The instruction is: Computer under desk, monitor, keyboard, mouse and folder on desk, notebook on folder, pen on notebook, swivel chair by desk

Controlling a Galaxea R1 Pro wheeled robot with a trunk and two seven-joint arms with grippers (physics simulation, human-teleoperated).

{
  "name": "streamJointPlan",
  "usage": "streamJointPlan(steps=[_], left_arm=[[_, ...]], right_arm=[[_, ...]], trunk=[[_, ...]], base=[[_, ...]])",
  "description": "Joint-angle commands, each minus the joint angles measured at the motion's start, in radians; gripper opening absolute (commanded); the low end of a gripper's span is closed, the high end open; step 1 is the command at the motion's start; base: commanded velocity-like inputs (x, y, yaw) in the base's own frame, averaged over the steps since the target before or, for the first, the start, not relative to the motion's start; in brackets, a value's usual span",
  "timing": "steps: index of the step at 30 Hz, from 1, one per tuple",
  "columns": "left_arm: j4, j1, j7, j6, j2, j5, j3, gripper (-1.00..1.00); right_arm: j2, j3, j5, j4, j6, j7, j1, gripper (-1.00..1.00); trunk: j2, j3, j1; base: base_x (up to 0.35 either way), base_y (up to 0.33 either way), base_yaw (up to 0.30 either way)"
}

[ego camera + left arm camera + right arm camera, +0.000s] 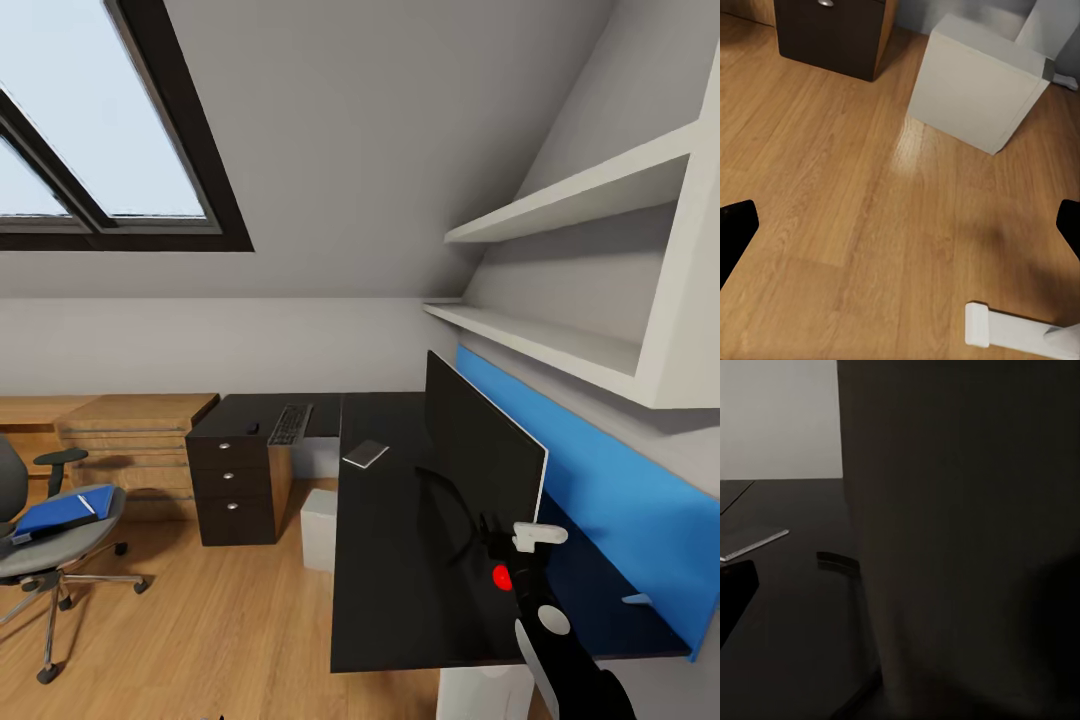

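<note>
The wide black monitor (480,450) stands on the right wing of the black desk (400,600). My right gripper (520,562) is at the monitor's near lower corner by the red dot, open, with the screen (960,532) between its fingers (735,592). A grey keyboard (290,424) and a black mouse (253,428) lie on the far wing, and the pale notebook (366,453) lies at the desk's bend. The blue folder (60,514), with a thin white pen (87,505) on it, rests on the swivel chair (50,555) at the left. The grey computer (320,528) (975,82) stands under the desk. My left gripper (900,225) hangs open over the floor.
A light wooden cabinet (130,440) stands behind the chair. White wall shelves (560,345) and a blue panel (620,500) run behind the monitor. The black drawer block (232,480) (832,30) and a white desk leg (1020,330) stand on the wooden floor (200,620).
</note>
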Motion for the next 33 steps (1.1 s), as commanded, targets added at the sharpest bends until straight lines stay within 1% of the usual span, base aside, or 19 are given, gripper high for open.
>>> streamJointPlan(steps=[1,8,15,33], left_arm=[[0.001,-0.001,-0.01,-0.001,0.0,0.01,0.003,1.0],[0.001,-0.001,-0.01,-0.001,0.0,0.01,0.004,1.0],[0.001,-0.001,-0.01,-0.001,0.0,0.01,0.004,1.0],[0.001,-0.001,-0.009,-0.001,0.0,0.01,0.005,1.0]], right_arm=[[0.0,0.0,0.006,0.001,-0.002,-0.005,-0.001,1.0],[0.0,0.0,0.006,0.001,-0.002,-0.005,-0.001,1.0],[0.0,0.0,0.005,0.001,-0.002,-0.005,-0.001,1.0],[0.0,0.0,0.005,0.0,-0.002,-0.005,0.0,1.0]], trunk=[[-0.001,-0.002,0.0],[-0.001,-0.002,0.0],[-0.001,-0.002,0.0],[-0.001,-0.002,0.0]], base=[[-0.005,0.004,0.0],[-0.013,0.009,0.0],[-0.081,0.101,0.0],[-0.004,0.029,0.0]])
